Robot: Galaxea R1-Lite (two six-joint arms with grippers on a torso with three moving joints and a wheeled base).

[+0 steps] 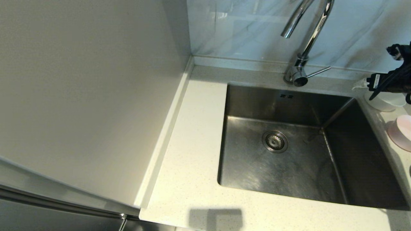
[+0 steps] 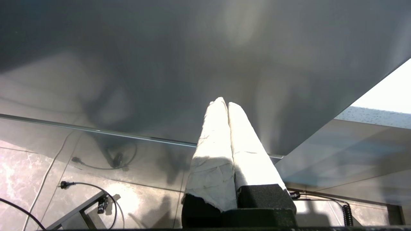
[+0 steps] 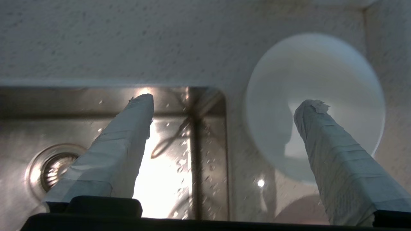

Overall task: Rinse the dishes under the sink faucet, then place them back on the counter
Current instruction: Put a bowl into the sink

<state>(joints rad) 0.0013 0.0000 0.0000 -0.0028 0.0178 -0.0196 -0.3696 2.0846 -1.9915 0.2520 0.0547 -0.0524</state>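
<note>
A white bowl (image 1: 385, 102) stands upright on the counter (image 1: 192, 144) at the sink's far right corner. A pale pink bowl (image 1: 401, 131) sits just in front of it. The grey-white bowl is out of view. My right arm (image 1: 393, 80) hangs over the white bowl. In the right wrist view my right gripper (image 3: 226, 101) is open and holds nothing. One finger is above the white bowl (image 3: 321, 73), the other above the sink (image 3: 179, 128). The chrome faucet (image 1: 305, 41) rises behind the sink (image 1: 289, 102). My left gripper (image 2: 223, 101) is shut and empty, low beside a cabinet front.
The faucet's thin lever (image 1: 318, 72) points right at its base. A round drain strainer (image 1: 275, 141) lies in the basin floor. A smooth beige side panel (image 1: 90, 96) walls off the left. Water drops speckle the steel inside the basin.
</note>
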